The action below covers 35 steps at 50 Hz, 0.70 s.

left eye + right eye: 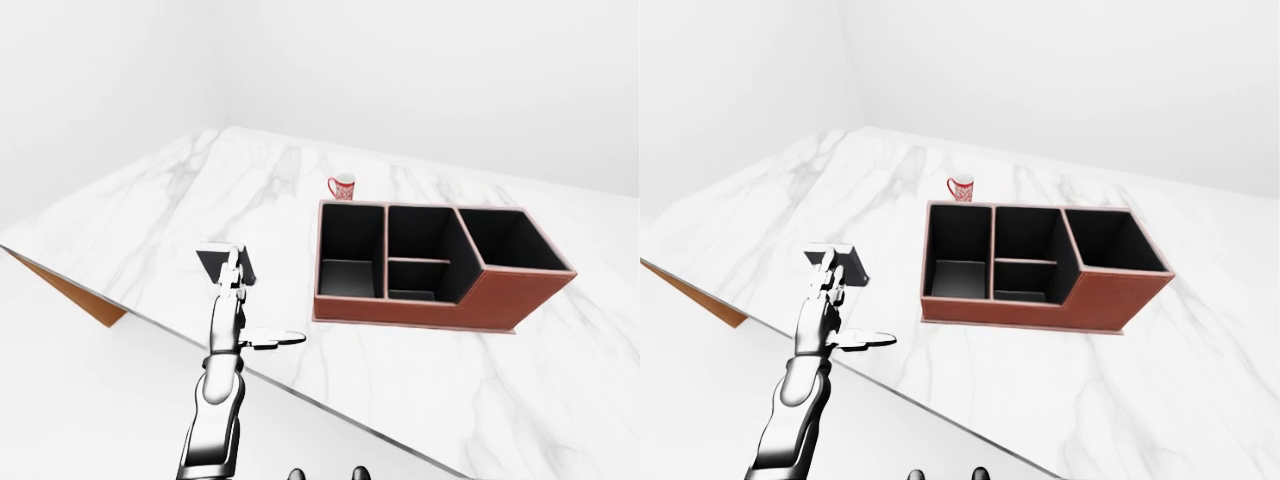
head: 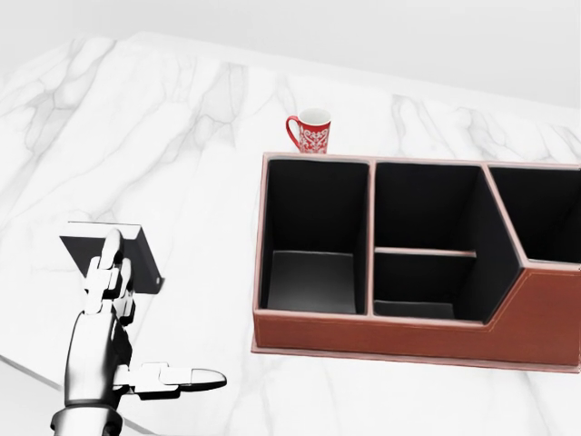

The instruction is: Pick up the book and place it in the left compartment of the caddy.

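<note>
A dark book (image 2: pixel 113 252) stands on edge on the white marble table (image 2: pixel 182 145), partly hidden behind the raised fingers (image 2: pixel 107 272) of the robot's left hand (image 2: pixel 109 336). In the head view the book sits at the fingertips, just above the hand, with its dark cover and a paler edge showing to the left and right of the fingers. Whether the fingertips touch the cover cannot be told from these views.

The left hand stands open, fingers stretched upward in the view and the thumb (image 2: pixel 177 378) splayed out to its right; nothing is held in it. The metallic forearm (image 1: pixel 215 420) rises from the bottom of the left-eye view, crossing the table's near edge.

To the right of the hand, well apart from the book, rests the brown caddy (image 2: pixel 390 333) with black inner walls. Its left compartment (image 2: pixel 311 272), the one nearest the hand, is a tall open bay. Beside that come two smaller bays split by a low divider, and then an angled bay at the far right.

Above the caddy in the view, just beyond its top rim, stands a red-and-white patterned mug (image 2: pixel 311 132), upright, handle to the left.

The right hand does not appear in any view. Two small dark shapes at the bottom edge of the eye views cannot be identified.
</note>
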{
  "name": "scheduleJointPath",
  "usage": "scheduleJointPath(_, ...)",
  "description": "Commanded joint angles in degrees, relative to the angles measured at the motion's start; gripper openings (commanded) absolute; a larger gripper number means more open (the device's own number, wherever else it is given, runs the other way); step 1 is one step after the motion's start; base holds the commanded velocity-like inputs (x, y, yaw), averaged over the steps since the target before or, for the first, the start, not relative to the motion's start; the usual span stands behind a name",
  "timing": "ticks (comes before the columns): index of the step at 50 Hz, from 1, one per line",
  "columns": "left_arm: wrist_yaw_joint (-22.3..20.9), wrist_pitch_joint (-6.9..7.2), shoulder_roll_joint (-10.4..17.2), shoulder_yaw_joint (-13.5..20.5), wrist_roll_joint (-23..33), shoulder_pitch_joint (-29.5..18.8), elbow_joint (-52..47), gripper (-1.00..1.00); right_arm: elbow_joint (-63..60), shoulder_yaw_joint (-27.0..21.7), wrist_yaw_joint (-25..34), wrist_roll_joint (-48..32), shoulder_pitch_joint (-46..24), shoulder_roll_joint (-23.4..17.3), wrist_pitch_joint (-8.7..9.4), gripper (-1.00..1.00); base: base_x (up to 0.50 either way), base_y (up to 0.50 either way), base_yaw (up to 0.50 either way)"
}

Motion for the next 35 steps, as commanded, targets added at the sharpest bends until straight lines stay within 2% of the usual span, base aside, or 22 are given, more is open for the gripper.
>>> scheduleJointPath(1,0.1,0.0,0.09,0.17,-0.14,-0.44,0.99,1.0,0.14,0.03,0.06,-0.4,-0.12,0.04,0.0,1.0,0.22,0.1,0.0)
scheduleJointPath(35,0.13,0.0,0.05,0.23,-0.01,0.39,-1.02,1.0,0.78,0.49,0.28,-0.2,-0.22,-0.03,0.0,1.0,0.22,0.1,0.0)
